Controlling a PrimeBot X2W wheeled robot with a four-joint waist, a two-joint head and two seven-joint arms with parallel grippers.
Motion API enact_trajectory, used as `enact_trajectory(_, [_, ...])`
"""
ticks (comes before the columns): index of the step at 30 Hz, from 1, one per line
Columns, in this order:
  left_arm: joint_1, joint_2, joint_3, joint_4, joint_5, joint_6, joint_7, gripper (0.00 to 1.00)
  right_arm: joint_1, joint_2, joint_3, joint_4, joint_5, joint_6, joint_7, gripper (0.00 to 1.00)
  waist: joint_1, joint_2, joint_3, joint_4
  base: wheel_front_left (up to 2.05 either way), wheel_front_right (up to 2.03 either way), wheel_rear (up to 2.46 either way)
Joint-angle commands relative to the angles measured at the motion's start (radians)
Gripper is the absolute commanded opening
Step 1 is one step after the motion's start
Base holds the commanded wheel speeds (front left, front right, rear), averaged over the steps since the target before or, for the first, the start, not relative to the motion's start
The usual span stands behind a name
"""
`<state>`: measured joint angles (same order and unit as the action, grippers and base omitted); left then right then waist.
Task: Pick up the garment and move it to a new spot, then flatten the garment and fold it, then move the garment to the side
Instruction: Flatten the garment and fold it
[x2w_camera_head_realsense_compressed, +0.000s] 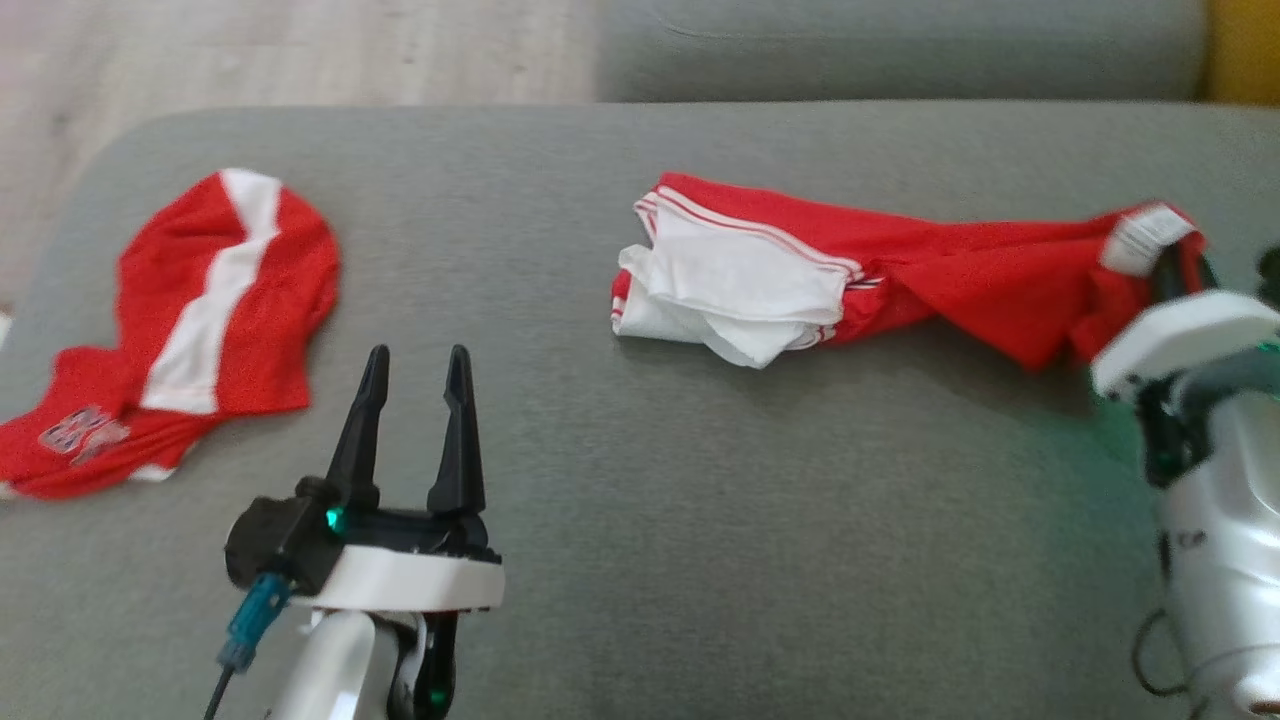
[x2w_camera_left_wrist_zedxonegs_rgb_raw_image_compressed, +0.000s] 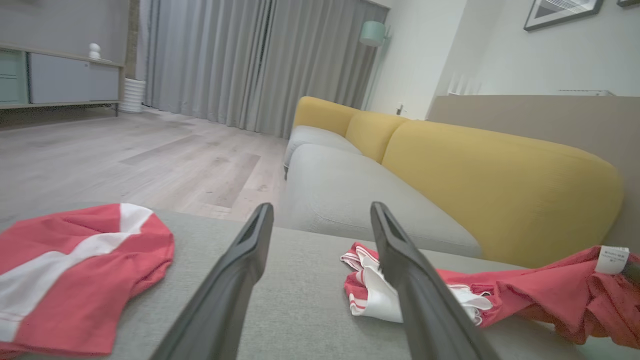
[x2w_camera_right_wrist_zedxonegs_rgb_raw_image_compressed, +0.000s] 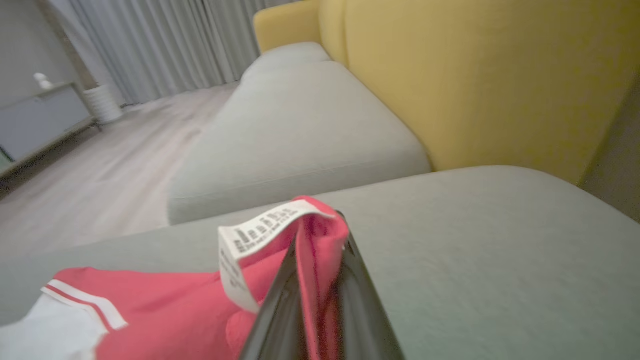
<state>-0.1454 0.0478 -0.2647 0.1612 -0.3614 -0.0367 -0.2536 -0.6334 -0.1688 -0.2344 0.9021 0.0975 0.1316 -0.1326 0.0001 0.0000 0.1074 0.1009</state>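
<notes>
The garment (x2w_camera_head_realsense_compressed: 900, 270) lay stretched left to right on the grey cushion (x2w_camera_head_realsense_compressed: 700, 500).
The right claw (x2w_camera_right_wrist_zedxonegs_rgb_raw_image_compressed: 320, 235) pinched its crumpled red end by the white label (x2w_camera_head_realsense_compressed: 1145, 235); the left claw (x2w_camera_head_realsense_compressed: 418, 355), spread wide, stood nearer the folded white end, not touching it. The cloth looked thin and soft.

Count of items
Two garments were seen, left garment (x2w_camera_head_realsense_compressed: 215, 320) and right garment (x2w_camera_head_realsense_compressed: 900, 270); two grippers, left gripper (x2w_camera_head_realsense_compressed: 418, 360) and right gripper (x2w_camera_head_realsense_compressed: 1168, 270); one label (x2w_camera_head_realsense_compressed: 1145, 238).

Nothing can be read: tiny print is carried on the care label (x2w_camera_right_wrist_zedxonegs_rgb_raw_image_compressed: 255, 230) of the garment (x2w_camera_right_wrist_zedxonegs_rgb_raw_image_compressed: 175, 310), and a blurred mark (x2w_camera_head_realsense_compressed: 85, 435), possibly numerals, on the second garment (x2w_camera_head_realsense_compressed: 230, 330).
</notes>
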Motion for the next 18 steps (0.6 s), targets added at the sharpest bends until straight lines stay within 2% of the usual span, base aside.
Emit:
enact_trajectory(1, [-0.053,0.002,0.026,-0.029,0.010,-0.004,-0.008,1.00,-0.063,-0.005,0.012,-0.048,-0.029,-0.001,-0.005,0.00,-0.0001,0.0000,0.025,-0.038,0.00,0.00,0.00])
enact_trajectory(5, [-0.071,0.002,0.024,-0.026,0.014,-0.007,-0.008,1.00,-0.041,-0.004,-0.067,-0.070,-0.134,-0.001,-0.001,0.00,-0.0001,0.0000,0.037,-0.069,0.00,0.00,0.00])
enact_trajectory(6, [-0.074,0.002,0.021,-0.025,0.015,-0.008,-0.008,1.00,-0.037,-0.002,-0.087,-0.077,-0.165,-0.001,-0.002,0.87,-0.0001,0.0000,0.040,-0.074,0.00,0.00,0.00])
enact_trajectory(7, [-0.076,0.002,0.020,-0.024,0.016,-0.008,-0.008,1.00,-0.036,0.008,-0.108,-0.084,-0.189,-0.001,-0.001,1.00,-0.0001,0.0000,0.042,-0.079,0.00,0.00,0.00])
enact_trajectory(13, [-0.083,0.002,0.019,-0.022,0.015,-0.007,-0.008,1.00,-0.017,0.074,-0.131,-0.179,-0.274,-0.001,-0.061,1.00,-0.0001,0.0000,0.042,-0.097,0.00,0.00,0.00])
enact_trajectory(18, [-0.073,0.002,0.025,-0.030,0.011,-0.007,-0.008,1.00,0.047,0.112,-0.018,-0.325,-0.197,-0.001,-0.115,1.00,-0.0001,0.0000,0.020,-0.108,0.00,0.00,0.00])
